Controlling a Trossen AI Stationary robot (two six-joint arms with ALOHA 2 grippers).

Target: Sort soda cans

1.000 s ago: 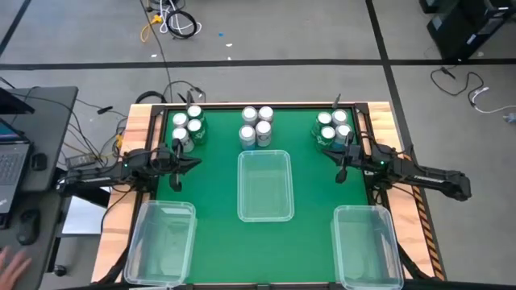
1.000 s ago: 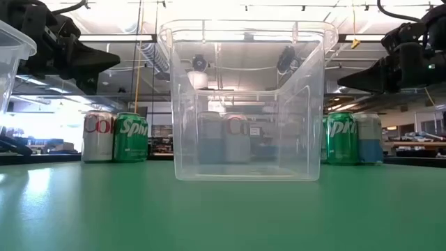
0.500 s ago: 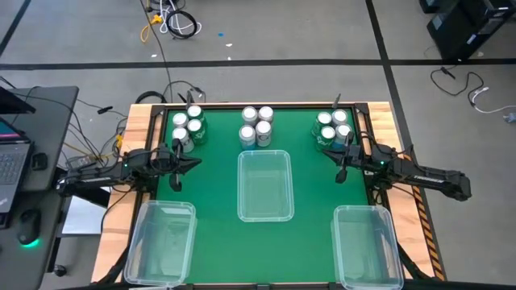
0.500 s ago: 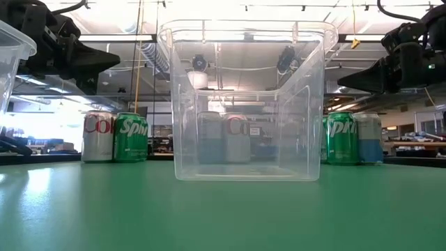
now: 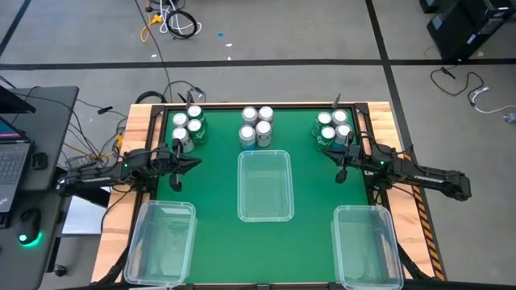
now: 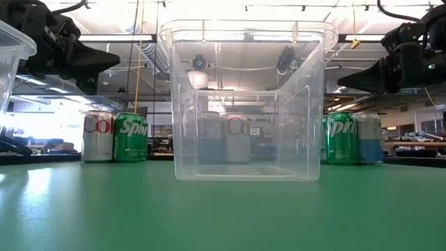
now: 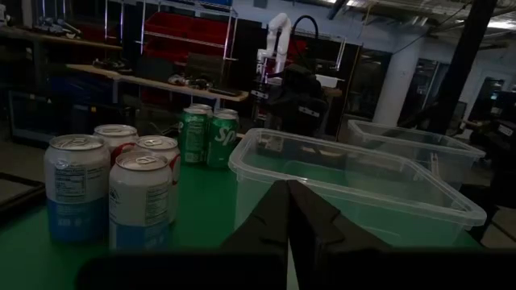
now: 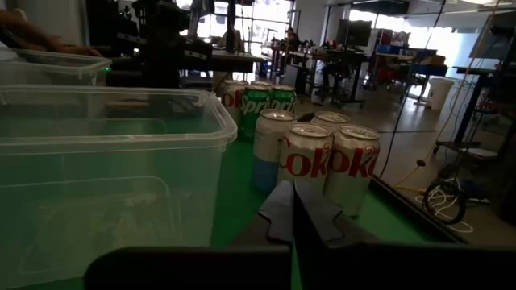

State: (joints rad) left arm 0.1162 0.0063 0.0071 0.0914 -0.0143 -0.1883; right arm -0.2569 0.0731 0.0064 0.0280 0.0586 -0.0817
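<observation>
**Around the table: bins, cables and a desk**

We see a green table (image 5: 218, 185) with wooden edges on a grey floor. Three clear plastic bins stand on it: a middle bin (image 5: 264, 185) in the centre, a left bin (image 5: 160, 242) and a right bin (image 5: 368, 246) at the near corners, all apart from one another. In the low view the middle bin (image 6: 247, 104) stands upright and we look through its walls. To the table's left we find a dark desk (image 5: 36, 153) with a laptop (image 5: 10, 165). Loose cables (image 5: 171, 20) lie on the floor beyond the table, and black boxes (image 5: 468, 28) sit at the far right.
</observation>
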